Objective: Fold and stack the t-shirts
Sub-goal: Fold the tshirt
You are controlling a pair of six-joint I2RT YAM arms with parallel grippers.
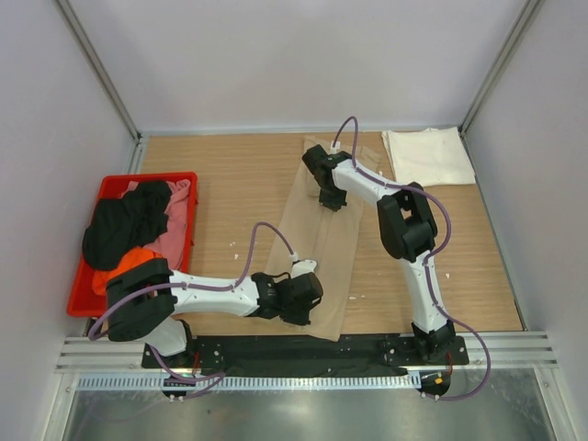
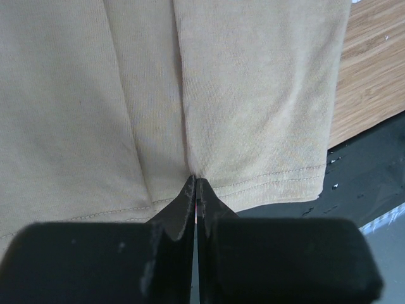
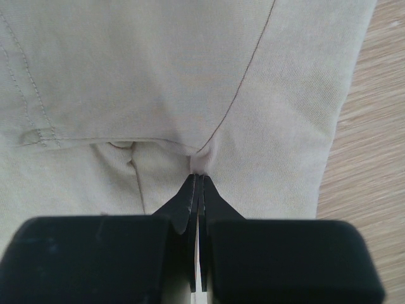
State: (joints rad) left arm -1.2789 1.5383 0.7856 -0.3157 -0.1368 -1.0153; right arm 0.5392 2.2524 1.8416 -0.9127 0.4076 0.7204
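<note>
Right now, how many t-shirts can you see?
5. Tan shirt lies mid-table; cream shirt sits folded at the far right; black shirt, pink shirt and orange shirt are in the red bin, which may hide more.

The top camera looks down from above and behind my bases over the whole table [image 1: 239, 175]. Both wrist cameras sit close (almost against the cloth) on the tan t-shirt [image 1: 326, 248] [image 2: 253, 95] [image 3: 190, 63], shared by all three views.

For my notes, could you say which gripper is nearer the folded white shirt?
Right. The right gripper grips the tan shirt about a third down from its far end, near the white shirt; the left gripper holds its near hem.
</note>
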